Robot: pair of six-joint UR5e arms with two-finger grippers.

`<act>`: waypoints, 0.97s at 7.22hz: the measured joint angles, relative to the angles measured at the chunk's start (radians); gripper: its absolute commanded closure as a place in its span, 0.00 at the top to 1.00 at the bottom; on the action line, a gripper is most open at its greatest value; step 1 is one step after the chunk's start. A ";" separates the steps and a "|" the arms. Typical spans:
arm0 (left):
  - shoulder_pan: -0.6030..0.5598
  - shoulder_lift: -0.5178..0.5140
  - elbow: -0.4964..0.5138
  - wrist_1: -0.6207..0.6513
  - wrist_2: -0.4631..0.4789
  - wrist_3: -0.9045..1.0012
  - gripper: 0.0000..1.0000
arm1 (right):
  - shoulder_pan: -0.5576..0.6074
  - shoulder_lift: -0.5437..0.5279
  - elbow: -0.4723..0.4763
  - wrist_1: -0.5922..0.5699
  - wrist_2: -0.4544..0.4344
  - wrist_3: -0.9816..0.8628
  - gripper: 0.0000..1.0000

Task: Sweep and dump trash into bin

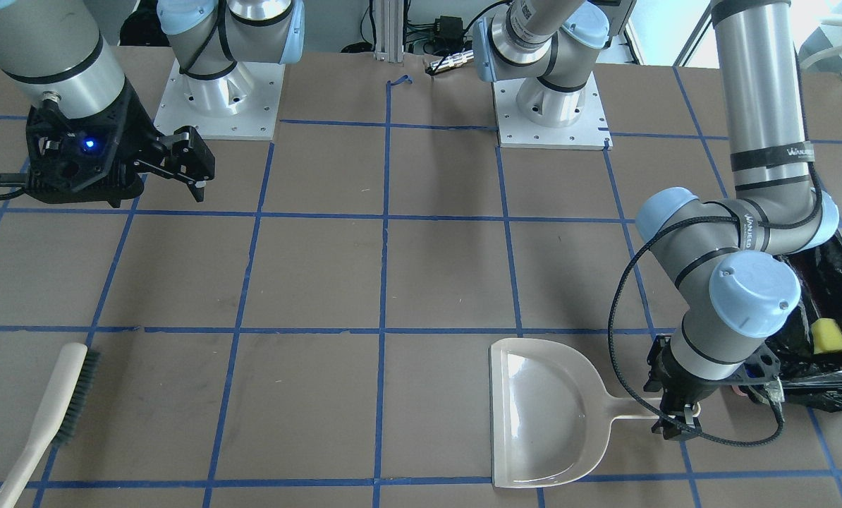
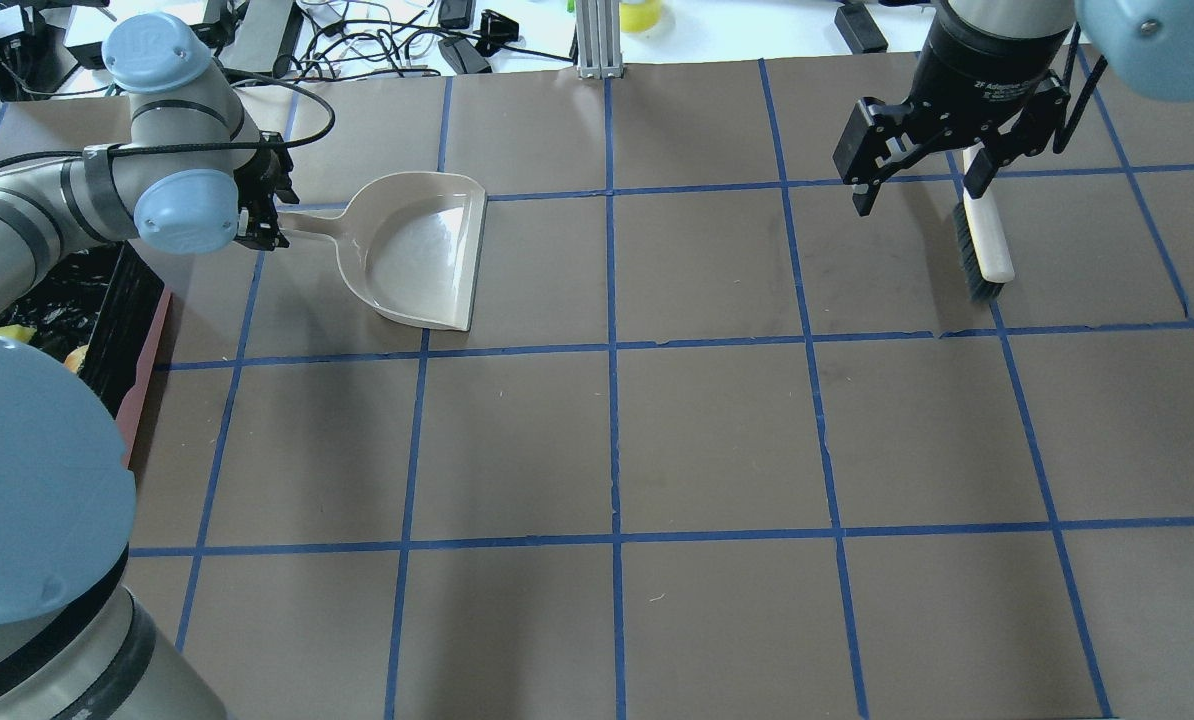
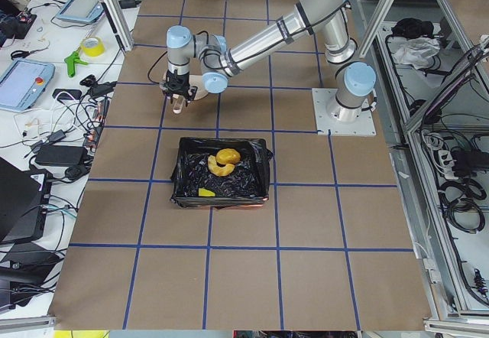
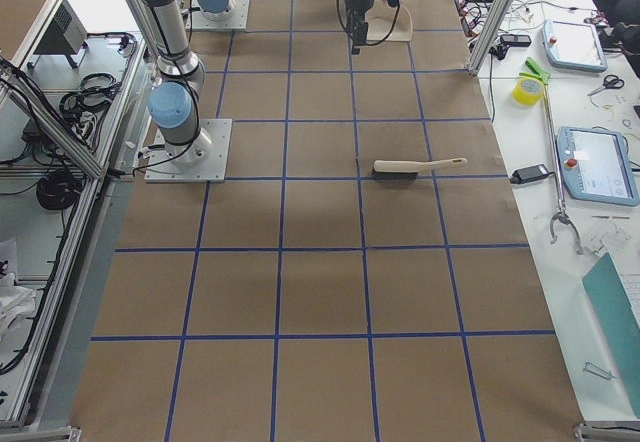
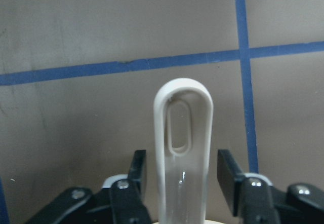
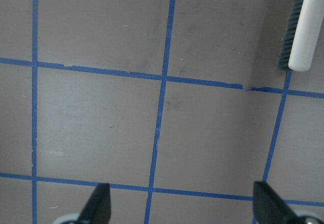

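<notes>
The bin (image 3: 260, 171), pink-sided with a black bag, holds all three trash pieces: the tan lump (image 3: 228, 155), the pale crescent (image 3: 221, 170) and the sponge wedge (image 3: 205, 193). The sponge also shows in the front view (image 1: 830, 336). The empty beige dustpan (image 2: 417, 250) lies flat on the table beside the bin. My left gripper (image 5: 182, 165) is open, its fingers on either side of the dustpan handle (image 5: 183, 133) with gaps on both sides. My right gripper (image 2: 922, 185) is open and empty, raised above the table.
The beige brush (image 2: 987, 240) lies on the table near my right gripper; it also shows in the right wrist view (image 6: 304, 31). The bin's pink side (image 2: 147, 370) is well in from the table's left edge. Blue tape lines grid the brown table (image 2: 717, 430).
</notes>
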 measured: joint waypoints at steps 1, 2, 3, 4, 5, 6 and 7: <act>-0.003 0.022 0.004 -0.002 -0.052 0.034 0.70 | 0.000 0.000 0.000 0.000 0.000 0.000 1.00; -0.008 0.046 0.008 -0.003 -0.087 0.105 0.70 | 0.000 0.000 0.000 0.000 0.000 0.000 1.00; -0.019 0.071 0.010 -0.007 -0.098 0.185 0.74 | 0.000 -0.001 0.000 0.000 0.000 0.000 1.00; -0.039 0.101 0.012 -0.019 -0.098 0.264 0.78 | 0.000 -0.001 -0.001 0.000 0.000 0.003 1.00; -0.063 0.133 0.014 -0.036 -0.088 0.357 0.94 | 0.000 -0.001 -0.002 0.000 0.000 0.008 1.00; -0.083 0.165 0.017 -0.043 -0.070 0.501 1.00 | 0.000 -0.001 -0.004 0.001 0.000 0.016 1.00; -0.093 0.193 0.019 -0.044 -0.063 0.676 1.00 | 0.000 -0.002 -0.008 0.000 0.000 0.037 1.00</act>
